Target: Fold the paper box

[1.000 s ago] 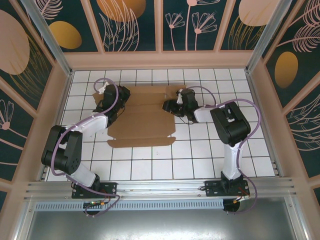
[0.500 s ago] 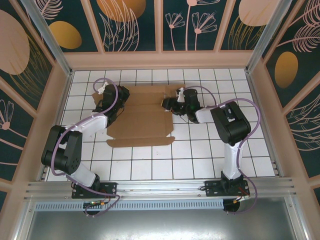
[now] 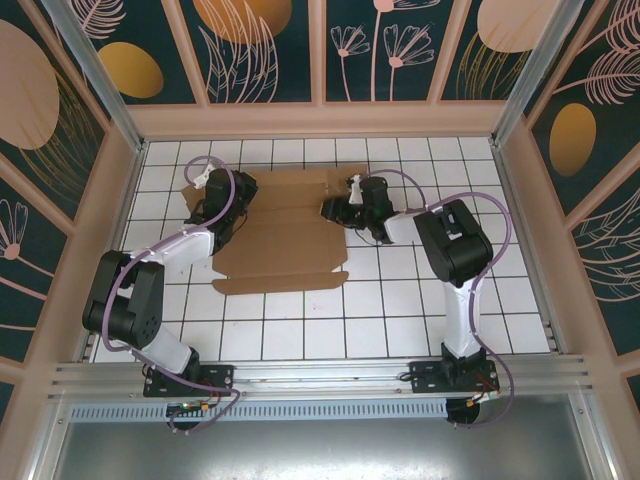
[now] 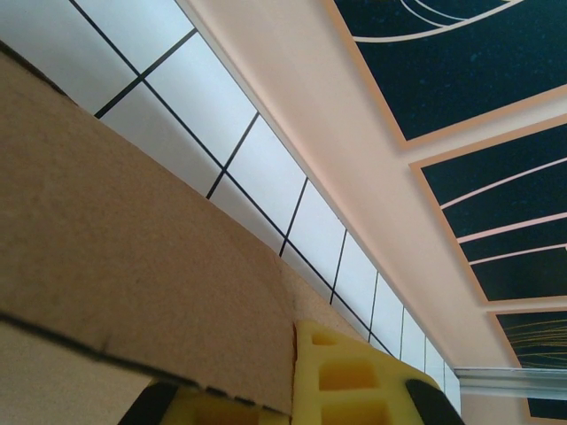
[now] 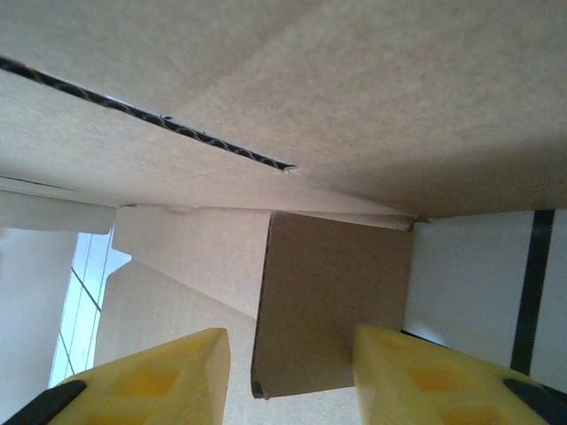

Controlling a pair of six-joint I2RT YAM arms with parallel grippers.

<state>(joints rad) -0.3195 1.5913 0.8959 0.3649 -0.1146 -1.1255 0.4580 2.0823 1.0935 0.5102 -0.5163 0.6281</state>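
Right wrist view: the right gripper (image 5: 291, 345) has its two yellow fingers (image 5: 168, 372) spread apart. A small brown flap (image 5: 332, 301) of the paper box (image 5: 292, 97) hangs between them, and the left finger is not touching it. More cardboard spreads above the flap.

In the left wrist view, the left gripper (image 4: 266, 398) is clenched on the edge of the paper box, with cardboard running in between its yellow fingers (image 4: 354, 376).

From the top, the paper box lies mostly flat on the white tiled table (image 3: 400, 320), toward the far side, between the two arms. The left gripper is at its left edge and the right gripper is at its right edge.
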